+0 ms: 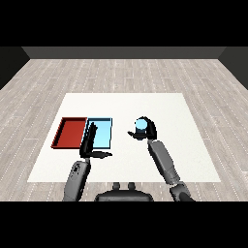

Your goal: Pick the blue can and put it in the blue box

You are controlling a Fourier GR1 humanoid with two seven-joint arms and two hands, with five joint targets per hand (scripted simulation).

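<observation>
Reaching in from the lower corners, the two grey forearms frame the white desk. Nearest, the left hand sits at the near edge of the blue tray, its fingers straight and pointing up over the tray's near left part, thumb stuck out to the side, holding nothing. The red tray lies touching the blue tray on its left. Farther off, to the right of the blue tray and apart from it, the right hand has its fingers curled round the blue can, whose pale round top shows between them. Whether the can rests on the desk or is already raised off it cannot be told from this view.

The step in hand looks like the grasp or early carry: the can is held but not yet in the blue tray. The next move likely calls for carrying it leftward to the blue tray, staying clear of the left hand, then lowering and releasing.
</observation>
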